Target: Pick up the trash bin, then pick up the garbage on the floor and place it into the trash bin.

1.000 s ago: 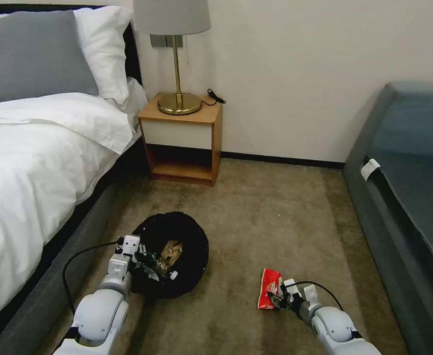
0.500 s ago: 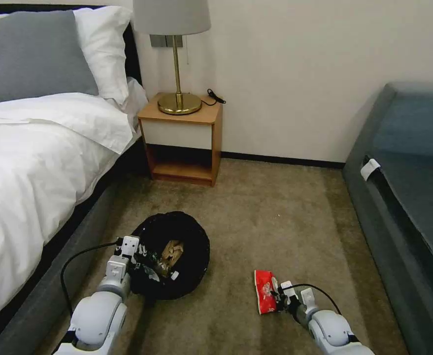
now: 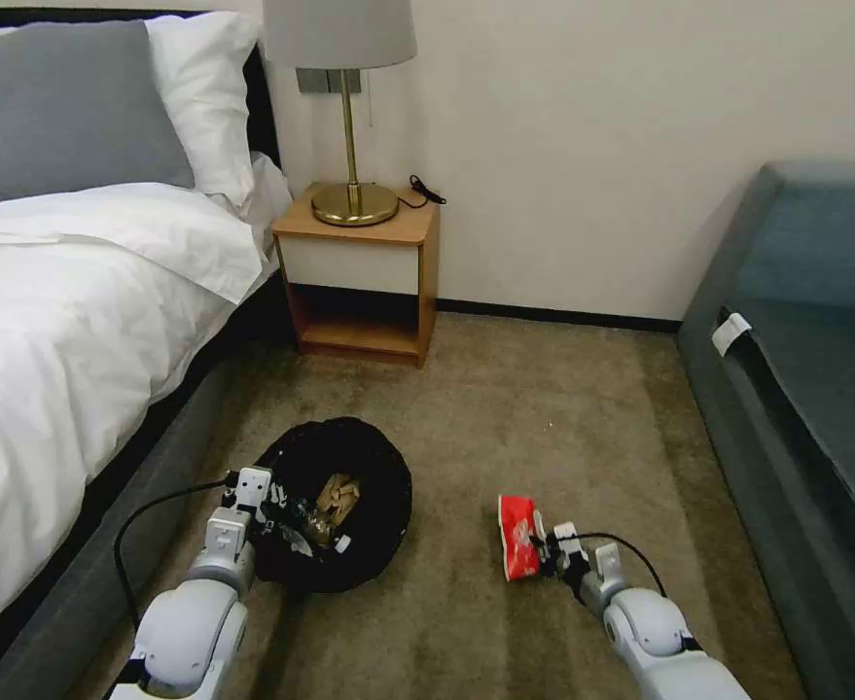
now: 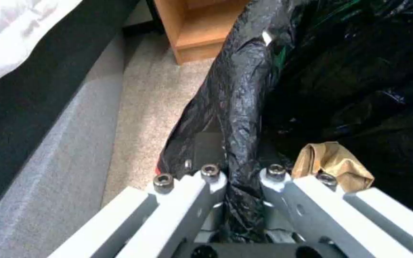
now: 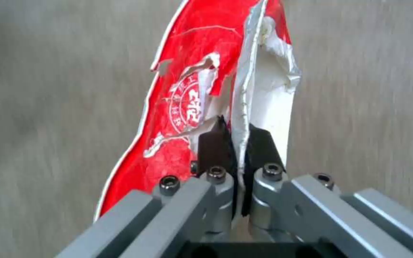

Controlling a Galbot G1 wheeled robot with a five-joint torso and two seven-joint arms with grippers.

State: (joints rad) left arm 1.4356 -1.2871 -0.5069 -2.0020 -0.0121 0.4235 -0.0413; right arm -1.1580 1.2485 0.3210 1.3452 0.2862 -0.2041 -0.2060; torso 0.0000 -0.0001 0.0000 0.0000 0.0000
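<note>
The red-and-white packet (image 5: 187, 107) has a round white stamp with writing too small to read. The right gripper (image 5: 235, 143) pinches it tight above the carpet (image 3: 544, 408). The left gripper (image 4: 242, 172) squeezes the rim of the trash bin (image 3: 369, 457) near the bed (image 3: 67, 321).

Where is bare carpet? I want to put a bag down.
Open carpet runs between the nightstand, the sofa and the trash bin. It is crowded near the left gripper on the bin rim.
</note>
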